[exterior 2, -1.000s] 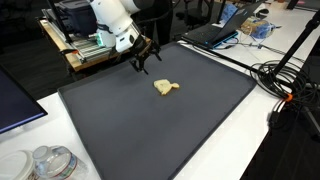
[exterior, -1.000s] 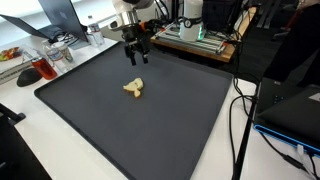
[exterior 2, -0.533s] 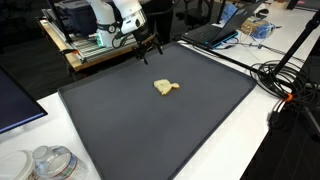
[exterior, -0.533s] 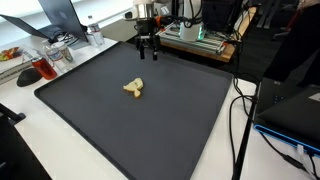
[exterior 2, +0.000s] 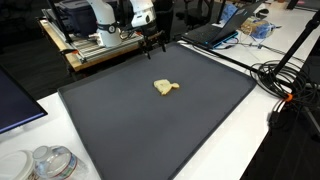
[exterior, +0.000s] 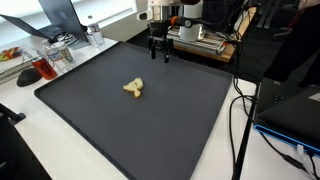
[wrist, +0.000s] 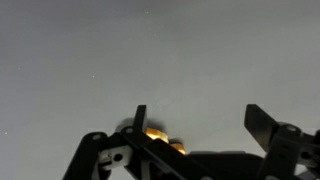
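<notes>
A small pale-yellow lumpy object (exterior: 133,89) (exterior 2: 166,87) lies near the middle of a large dark grey mat (exterior: 170,125) (exterior 2: 190,130). My gripper (exterior: 159,50) (exterior 2: 155,42) hangs open above the mat's far edge, well away from the object and holding nothing. In the wrist view the gripper (wrist: 200,125) shows two dark fingers spread wide over the plain grey mat (wrist: 150,50). The yellow object (wrist: 157,135) peeks out beside one finger, partly hidden by the gripper's body.
A wooden frame with equipment (exterior: 200,38) (exterior 2: 95,45) stands just beyond the mat's far edge. Laptops (exterior: 58,14) (exterior 2: 213,35), a dark device (exterior: 290,108), cables (exterior: 240,110) (exterior 2: 285,80), jars (exterior 2: 50,162) and red items (exterior: 44,68) ring the white table.
The arm has swung the open gripper a little sideways above the mat's far edge. The object has not moved.
</notes>
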